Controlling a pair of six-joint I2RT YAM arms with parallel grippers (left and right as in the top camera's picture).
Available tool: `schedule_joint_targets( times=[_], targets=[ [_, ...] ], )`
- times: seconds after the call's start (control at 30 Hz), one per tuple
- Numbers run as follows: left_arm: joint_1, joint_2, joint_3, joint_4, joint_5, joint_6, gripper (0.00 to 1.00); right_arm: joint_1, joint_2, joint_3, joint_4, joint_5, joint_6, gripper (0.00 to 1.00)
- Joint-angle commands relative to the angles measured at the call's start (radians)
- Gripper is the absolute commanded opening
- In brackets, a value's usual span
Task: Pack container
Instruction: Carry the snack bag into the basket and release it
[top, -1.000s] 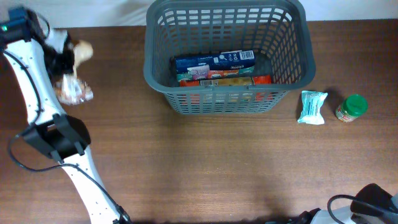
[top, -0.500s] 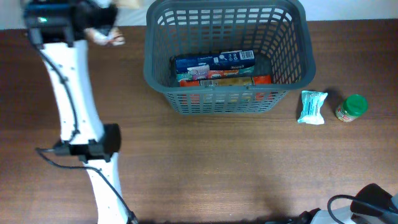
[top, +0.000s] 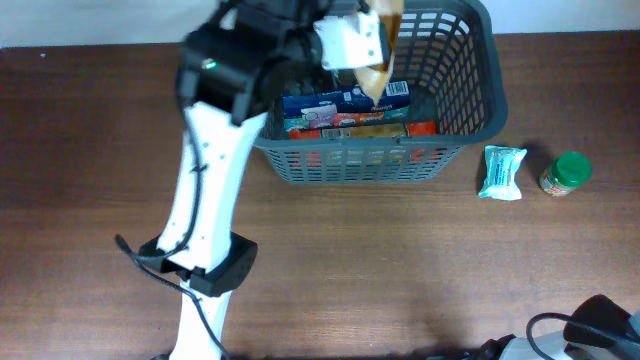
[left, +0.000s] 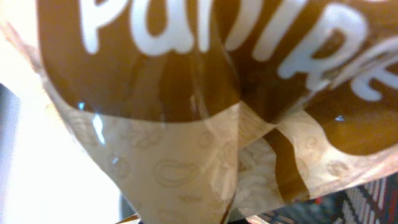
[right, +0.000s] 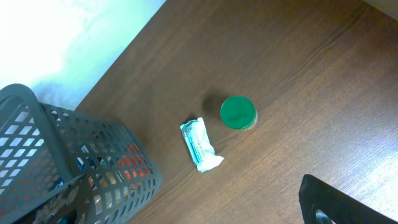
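- Now the left gripper (top: 366, 40) is clamping the brown bag (left: 186, 81) over the container (top: 478, 95) (previously left of it).
- Right gripper (right: 339, 202) is resting, jaws wide.

**Groceries spread across a brown table**

A teal packet (top: 502, 172) lies flat on the wood-grain table (top: 400, 280) off to my right. A green-lidded jar (top: 566, 172) stands upright just beside it, not touching. Further left, a blue box (top: 345, 100) lies against an orange box (top: 350, 128). A brown-and-tan bag (left: 155, 74) with white lettering fills the view from my left wrist. A pale backdrop (right: 56, 37) shows beyond the table's far edge.
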Motion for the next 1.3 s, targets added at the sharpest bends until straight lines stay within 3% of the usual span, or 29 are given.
schedule_joint_targets(
  times=[0.0, 0.3, 0.57, 0.6, 0.63, 0.67, 0.7, 0.83, 1.0, 1.27],
  targets=[
    [-0.028, -0.011, -0.166, 0.045, -0.023, 0.048, 0.02, -0.005, 0.005, 0.005, 0.002, -0.002, -0.003, 0.99],
    [-0.098, -0.010, -0.616, 0.272, -0.050, -0.024, 0.02, -0.005, 0.005, 0.005, 0.002, -0.002, -0.003, 0.99],
    [-0.098, -0.010, -0.790, 0.377, -0.092, -0.087, 0.04, -0.005, 0.005, 0.005, 0.002, -0.002, -0.003, 0.99],
    [-0.098, -0.010, -0.792, 0.393, -0.111, -0.105, 0.13, -0.005, 0.005, 0.005, 0.002, -0.002, -0.003, 0.99],
    [-0.098, -0.010, -0.792, 0.408, -0.130, -0.124, 0.33, -0.005, 0.005, 0.005, 0.002, -0.002, -0.003, 0.99],
    [-0.098, -0.013, -0.787, 0.418, -0.156, -0.145, 0.61, -0.005, 0.005, 0.005, 0.002, -0.002, -0.003, 0.99],
    [-0.098, -0.016, -0.779, 0.422, -0.183, -0.167, 0.99, -0.005, 0.005, 0.005, 0.002, -0.002, -0.003, 0.99],
    [-0.100, -0.029, -0.678, 0.361, -0.299, -0.312, 0.99, -0.005, 0.005, 0.005, 0.002, -0.002, -0.003, 0.99],
    [-0.059, -0.069, -0.429, 0.194, -0.323, -0.417, 0.99, -0.005, 0.005, 0.005, 0.002, -0.002, -0.003, 0.99],
    [0.174, -0.316, -0.331, 0.182, -0.311, -0.631, 0.99, -0.005, 0.005, 0.005, 0.002, -0.002, -0.003, 0.99]
  ],
)
